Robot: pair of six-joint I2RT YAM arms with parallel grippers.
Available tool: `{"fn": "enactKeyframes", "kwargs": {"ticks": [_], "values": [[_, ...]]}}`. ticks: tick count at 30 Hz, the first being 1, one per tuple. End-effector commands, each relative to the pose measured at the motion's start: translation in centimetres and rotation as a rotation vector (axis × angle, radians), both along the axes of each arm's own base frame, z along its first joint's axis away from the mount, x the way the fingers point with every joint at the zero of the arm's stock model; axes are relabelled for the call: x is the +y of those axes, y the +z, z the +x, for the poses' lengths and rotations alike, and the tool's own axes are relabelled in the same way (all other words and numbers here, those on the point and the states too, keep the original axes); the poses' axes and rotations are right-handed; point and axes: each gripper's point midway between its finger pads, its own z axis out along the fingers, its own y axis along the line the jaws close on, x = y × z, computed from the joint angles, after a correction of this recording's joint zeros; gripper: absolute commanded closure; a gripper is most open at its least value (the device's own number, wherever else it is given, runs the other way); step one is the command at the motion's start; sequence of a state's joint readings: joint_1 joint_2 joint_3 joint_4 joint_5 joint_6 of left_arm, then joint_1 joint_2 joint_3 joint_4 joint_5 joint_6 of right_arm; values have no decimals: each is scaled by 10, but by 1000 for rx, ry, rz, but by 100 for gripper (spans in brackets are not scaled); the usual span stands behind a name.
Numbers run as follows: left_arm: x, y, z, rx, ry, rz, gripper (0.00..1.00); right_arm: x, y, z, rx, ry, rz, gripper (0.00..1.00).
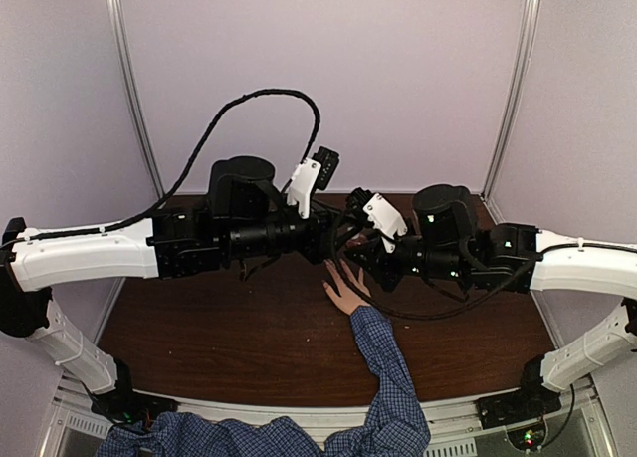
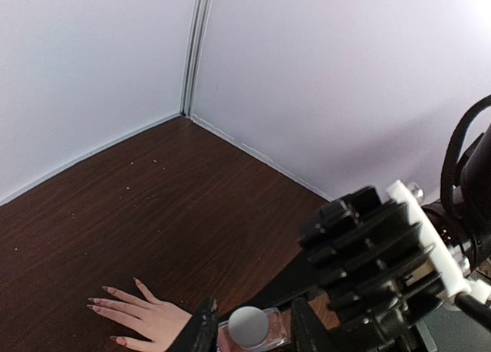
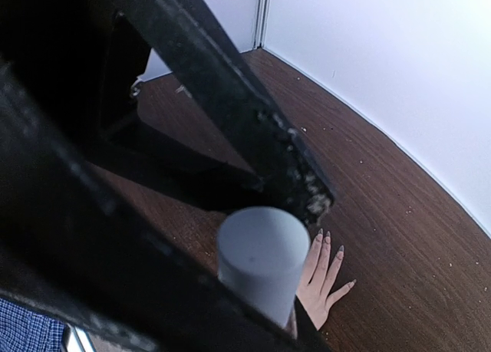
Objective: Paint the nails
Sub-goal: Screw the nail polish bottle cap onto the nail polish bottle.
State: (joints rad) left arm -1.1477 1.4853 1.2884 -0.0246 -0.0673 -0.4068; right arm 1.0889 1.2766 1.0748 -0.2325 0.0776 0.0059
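Pinkish polish bottle (image 2: pixel 265 333) at right gripper

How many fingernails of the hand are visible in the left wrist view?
5, all on the hand lying flat on the table, left of the bottle: one nail uppermost, three close together farthest left, one lowest. None looks hidden.

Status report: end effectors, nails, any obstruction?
Left end effector still open around top of polish bottle, cap on. Right end effector at the bottle, grip unclear. Nails in view, hand flat on table. Nothing lies on them.
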Motion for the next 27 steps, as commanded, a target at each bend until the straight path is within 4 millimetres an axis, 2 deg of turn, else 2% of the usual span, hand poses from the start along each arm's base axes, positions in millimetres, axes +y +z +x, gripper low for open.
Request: {"fn": "enactKeyframes", "kwargs": {"ticks": [1,10,18,23,27], "values": [[-4,6,-1,-5,-4,-28,69,4,25,2,-21,-18,72,100],[-6,1,-1,7,-8,-22,73,2,29,2,-26,-25,84,100],[-6,3,-4,-2,-30,-21,87,1,35,-2,-32,-4,102,100],[-7,4,-11,-12,-71,-20,94,4,45,-13,-40,69,146,100],[-9,5,-25,-13,-151,-22,98,10,53,-27,-57,177,152,100]]}}
